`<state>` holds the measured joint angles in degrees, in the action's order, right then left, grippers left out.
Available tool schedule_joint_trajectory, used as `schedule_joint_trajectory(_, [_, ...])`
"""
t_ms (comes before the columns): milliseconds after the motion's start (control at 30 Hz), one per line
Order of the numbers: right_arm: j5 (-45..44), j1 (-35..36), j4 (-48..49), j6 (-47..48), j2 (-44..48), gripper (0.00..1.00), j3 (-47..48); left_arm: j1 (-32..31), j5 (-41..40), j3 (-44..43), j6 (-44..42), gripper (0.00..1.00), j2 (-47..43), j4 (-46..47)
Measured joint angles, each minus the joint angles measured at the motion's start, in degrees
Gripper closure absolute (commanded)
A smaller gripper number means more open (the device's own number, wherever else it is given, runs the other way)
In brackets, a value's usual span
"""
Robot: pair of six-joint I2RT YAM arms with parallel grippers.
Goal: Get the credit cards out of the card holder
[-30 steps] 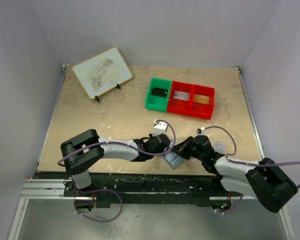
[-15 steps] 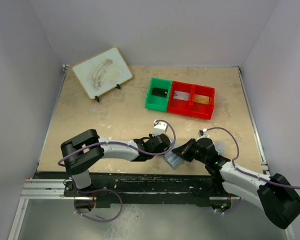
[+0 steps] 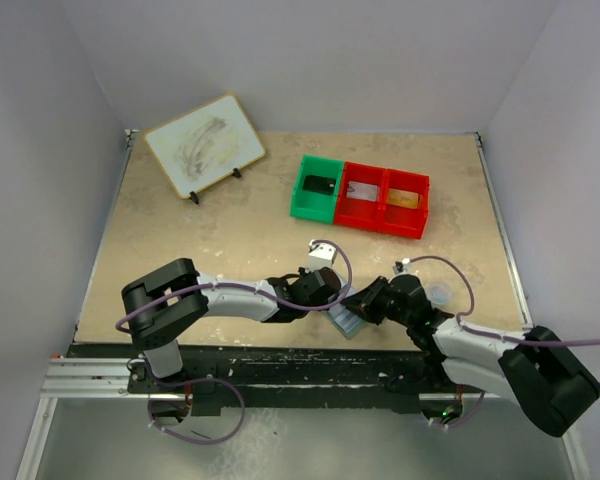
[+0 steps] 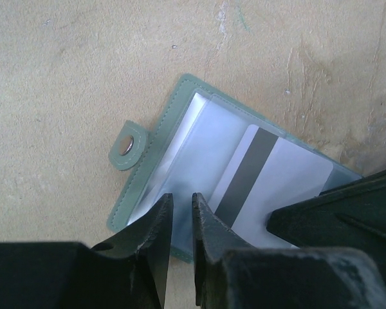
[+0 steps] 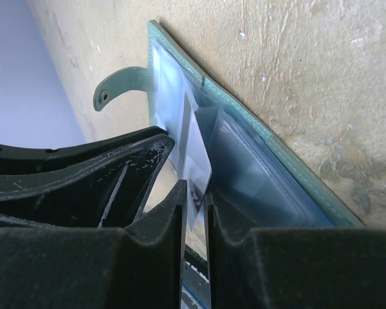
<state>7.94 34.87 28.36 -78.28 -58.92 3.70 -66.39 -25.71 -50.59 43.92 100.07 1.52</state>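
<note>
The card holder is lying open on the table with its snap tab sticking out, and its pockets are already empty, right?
Not quite. The card holder does lie open on the table with its snap tab sticking out, but its pockets are not empty: the left wrist view shows a pale card with a dark stripe in one of the clear pockets.

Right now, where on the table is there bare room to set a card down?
Bare table lies left of the green bin, between the board and the left arm, and right of the red bins. It is crowded near front centre, where the left gripper and right gripper meet over the card holder.
</note>
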Motion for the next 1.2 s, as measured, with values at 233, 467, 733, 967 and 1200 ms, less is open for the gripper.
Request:
schedule_joint_trajectory(233, [1.18,0.0,4.15,-0.26,-4.96,1.0,0.48,0.0,-0.04,0.0,0.02,0.85,0.0,-0.07])
schedule_joint_trajectory(467, [1.14,0.0,-0.13,0.55,0.42,1.0,0.63,-0.02,-1.14,-0.22,0.28,0.86,0.0,-0.83])
schedule_joint_trajectory(733, [-0.09,0.0,-9.35,2.29,11.41,1.0,0.46,-0.07,-3.15,-0.22,1.81,0.86,0.0,-1.53])
schedule_joint_trajectory(967, [-3.02,0.0,-15.67,7.67,16.35,1.0,2.19,-0.07,-5.03,0.0,3.67,0.8,-0.81,-3.45])
schedule_joint_trajectory(1200, [-11.5,0.0,-27.23,14.45,16.31,1.0,12.31,-0.07,-7.28,3.19,5.05,0.61,-6.16,-6.1])
